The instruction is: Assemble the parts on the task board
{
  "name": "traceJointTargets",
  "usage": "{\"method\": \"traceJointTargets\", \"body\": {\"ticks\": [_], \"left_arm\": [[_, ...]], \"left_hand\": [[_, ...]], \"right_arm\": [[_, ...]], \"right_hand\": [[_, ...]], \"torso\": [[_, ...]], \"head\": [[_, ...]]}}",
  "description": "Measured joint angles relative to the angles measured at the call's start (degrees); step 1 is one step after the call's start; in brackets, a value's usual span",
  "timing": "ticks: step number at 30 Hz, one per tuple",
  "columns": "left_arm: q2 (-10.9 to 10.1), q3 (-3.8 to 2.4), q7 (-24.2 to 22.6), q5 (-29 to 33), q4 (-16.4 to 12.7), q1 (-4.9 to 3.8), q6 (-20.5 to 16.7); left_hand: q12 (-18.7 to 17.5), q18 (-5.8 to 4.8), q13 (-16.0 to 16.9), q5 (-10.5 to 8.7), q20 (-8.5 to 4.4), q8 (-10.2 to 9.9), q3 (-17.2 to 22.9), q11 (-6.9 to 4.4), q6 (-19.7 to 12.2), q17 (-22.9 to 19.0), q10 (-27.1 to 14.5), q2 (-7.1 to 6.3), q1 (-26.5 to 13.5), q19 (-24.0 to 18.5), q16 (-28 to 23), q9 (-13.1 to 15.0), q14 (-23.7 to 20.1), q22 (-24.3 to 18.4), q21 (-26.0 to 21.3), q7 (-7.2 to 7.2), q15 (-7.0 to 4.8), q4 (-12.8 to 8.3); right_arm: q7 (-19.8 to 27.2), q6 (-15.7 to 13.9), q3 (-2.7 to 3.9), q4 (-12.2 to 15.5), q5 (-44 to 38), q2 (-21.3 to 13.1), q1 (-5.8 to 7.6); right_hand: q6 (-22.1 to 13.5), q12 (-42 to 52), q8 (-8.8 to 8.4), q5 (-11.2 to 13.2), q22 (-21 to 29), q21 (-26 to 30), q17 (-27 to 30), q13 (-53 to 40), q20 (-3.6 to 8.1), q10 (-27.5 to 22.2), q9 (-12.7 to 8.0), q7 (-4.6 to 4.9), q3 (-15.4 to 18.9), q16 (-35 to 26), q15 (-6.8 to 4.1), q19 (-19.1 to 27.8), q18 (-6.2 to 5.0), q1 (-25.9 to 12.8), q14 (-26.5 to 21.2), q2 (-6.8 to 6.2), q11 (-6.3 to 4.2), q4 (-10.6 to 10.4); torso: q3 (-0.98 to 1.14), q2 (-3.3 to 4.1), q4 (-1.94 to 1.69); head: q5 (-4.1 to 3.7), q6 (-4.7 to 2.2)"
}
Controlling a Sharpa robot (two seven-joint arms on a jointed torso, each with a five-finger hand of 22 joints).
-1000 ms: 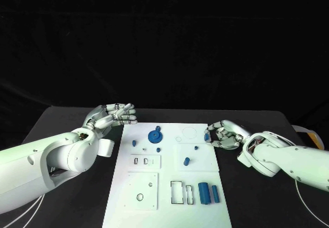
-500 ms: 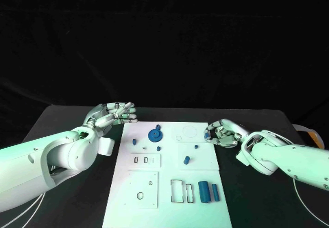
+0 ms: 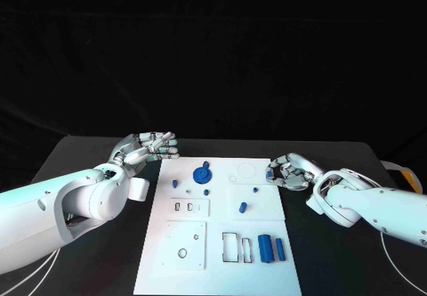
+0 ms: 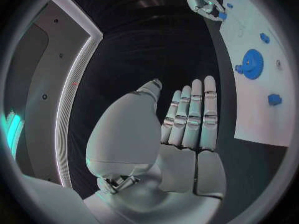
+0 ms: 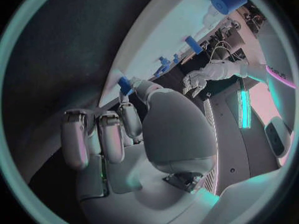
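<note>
The white task board (image 3: 218, 259) lies in the middle of the black table. On it are a blue gear (image 3: 203, 176), several small blue pegs such as one (image 3: 242, 208), and a blue cylinder (image 3: 264, 248) beside a blue bar (image 3: 278, 250). My right hand (image 3: 290, 172) hovers at the board's right edge with fingers curled and pinches a small blue part (image 3: 269, 176), also seen at the thumb tip as the blue part (image 5: 124, 84). My left hand (image 3: 151, 148) is off the board's far left corner, fingers straight and side by side (image 4: 190, 119), holding nothing.
White cut-out plates with slots and holes (image 3: 186, 246) lie on the near half of the board. An orange and white object (image 3: 405, 177) sits at the table's right edge. Black table (image 3: 89, 160) surrounds the board on both sides.
My right hand has drifted slightly farther away along the board's right edge with the blue part still pinched. The left hand has barely moved.
</note>
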State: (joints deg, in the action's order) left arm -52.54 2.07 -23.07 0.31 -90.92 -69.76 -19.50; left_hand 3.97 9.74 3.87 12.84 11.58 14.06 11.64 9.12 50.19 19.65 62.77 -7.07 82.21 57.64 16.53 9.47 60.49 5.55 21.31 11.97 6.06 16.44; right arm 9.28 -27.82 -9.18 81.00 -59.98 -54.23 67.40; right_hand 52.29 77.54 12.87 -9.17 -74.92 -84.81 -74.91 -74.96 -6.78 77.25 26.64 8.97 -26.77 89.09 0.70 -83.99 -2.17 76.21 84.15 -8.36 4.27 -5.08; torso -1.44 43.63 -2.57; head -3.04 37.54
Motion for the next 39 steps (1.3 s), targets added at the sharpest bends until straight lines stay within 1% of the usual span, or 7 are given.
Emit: {"method": "traceJointTargets", "body": {"ticks": [5,10,14,16,23,30,39], "left_arm": [[0.0,0.00,0.0,0.0,0.0,0.00,0.0],[0.0,0.00,0.0,0.0,0.0,0.00,0.0],[0.0,0.00,0.0,0.0,0.0,0.00,0.0],[0.0,0.00,0.0,0.0,0.0,0.00,0.0],[0.0,0.00,0.1,0.0,0.1,0.00,0.0],[0.0,0.00,0.1,0.0,0.7,0.00,0.0],[0.4,0.02,0.3,0.0,1.4,0.02,0.2]], "left_hand": [[0.0,0.00,0.0,0.00,0.00,0.0,0.0,0.00,0.0,0.0,0.0,0.00,0.0,0.0,0.0,0.0,0.0,0.0,0.0,0.00,0.00,0.0],[0.0,0.00,0.0,0.00,0.00,0.0,0.0,0.00,0.0,0.0,0.0,0.00,0.0,0.0,0.0,0.0,0.0,0.0,0.0,0.00,0.00,0.0],[0.0,0.00,0.0,0.00,0.00,0.0,0.0,0.00,0.0,0.0,0.0,0.00,0.0,0.0,0.0,0.0,0.0,0.0,0.0,0.00,0.00,0.0],[0.0,0.00,0.0,0.00,0.00,0.0,0.0,0.00,0.0,0.1,0.0,0.00,0.0,0.0,-0.2,0.0,0.0,0.0,0.0,0.00,0.00,0.0],[0.0,0.00,0.0,0.00,0.00,0.0,0.0,0.00,0.0,0.1,0.0,0.00,0.0,0.0,-0.2,0.0,0.0,0.0,0.0,0.00,0.00,0.0],[0.0,0.00,0.0,0.00,0.00,0.0,0.0,0.00,0.0,0.1,0.0,0.00,0.0,0.0,-0.2,0.0,0.0,0.0,0.0,0.00,0.00,0.0],[0.0,0.00,0.0,0.00,0.00,0.0,0.0,0.00,0.0,0.1,0.0,0.00,0.0,0.0,-0.2,0.0,0.0,0.0,0.0,0.00,0.00,0.0]], "right_arm": [[-0.1,-0.6,0.01,0.0,0.0,0.0,0.00],[-0.1,-1.8,0.05,0.7,0.0,-0.1,0.00],[-0.2,-2.9,0.13,2.4,-0.1,-0.6,0.14],[-0.4,-3.5,0.17,3.6,-0.2,-0.7,0.41],[-2.2,-5.0,0.38,8.4,-1.5,-0.4,2.37],[-6.5,-5.0,0.40,11.1,-3.7,3.5,3.82],[-11.6,-3.3,0.28,12.7,-6.7,9.2,3.75]], "right_hand": [[1.0,0.4,1.23,1.7,0.0,-0.3,0.0,0.0,0.41,0.6,0.4,-0.60,-1.7,0.0,-0.74,0.0,0.00,0.2,-0.1,0.62,-0.63,1.0],[1.3,0.9,2.01,2.4,0.0,-1.6,0.0,0.0,0.65,1.0,0.5,-0.73,-2.8,0.0,-0.82,0.0,0.00,-0.1,-0.2,1.23,-1.02,1.6],[1.3,0.9,2.01,2.5,0.0,-1.8,0.0,0.0,0.64,1.0,0.4,-0.74,-3.1,0.0,-1.02,0.0,0.00,-0.4,0.0,1.75,-1.02,1.5],[1.3,0.9,2.01,2.2,0.0,-2.1,0.0,0.0,0.64,1.2,0.4,-0.74,-3.2,0.0,-1.02,0.0,0.62,-0.5,0.0,1.90,-1.23,1.6],[1.2,0.9,2.01,2.2,0.0,-2.1,0.0,0.0,1.06,1.3,0.3,-0.84,-3.5,0.0,-1.23,0.0,0.61,-1.2,-0.2,2.56,-1.25,1.4],[1.1,0.9,2.01,2.2,0.0,-2.4,0.0,0.0,1.06,1.4,0.3,-0.86,-3.7,0.0,-1.23,0.0,0.59,-2.4,-0.2,2.32,-1.44,1.1],[1.1,0.9,2.01,2.2,0.0,-2.7,0.0,0.0,1.05,1.4,0.3,-0.95,-3.8,0.0,-1.44,0.0,0.56,-2.6,0.0,2.54,-1.44,1.0]], "torso": [[0.00,0.00,-0.01],[-0.01,-0.01,-0.01],[-0.01,-0.06,-0.01],[-0.02,-0.08,-0.01],[-0.12,-0.16,0.02],[-0.17,-0.25,-0.01],[-0.34,-0.60,-0.10]], "head": [[0.02,0.04],[-0.01,0.09],[-0.03,0.13],[0.00,0.15],[0.10,0.28],[0.77,0.37],[2.15,0.92]]}}
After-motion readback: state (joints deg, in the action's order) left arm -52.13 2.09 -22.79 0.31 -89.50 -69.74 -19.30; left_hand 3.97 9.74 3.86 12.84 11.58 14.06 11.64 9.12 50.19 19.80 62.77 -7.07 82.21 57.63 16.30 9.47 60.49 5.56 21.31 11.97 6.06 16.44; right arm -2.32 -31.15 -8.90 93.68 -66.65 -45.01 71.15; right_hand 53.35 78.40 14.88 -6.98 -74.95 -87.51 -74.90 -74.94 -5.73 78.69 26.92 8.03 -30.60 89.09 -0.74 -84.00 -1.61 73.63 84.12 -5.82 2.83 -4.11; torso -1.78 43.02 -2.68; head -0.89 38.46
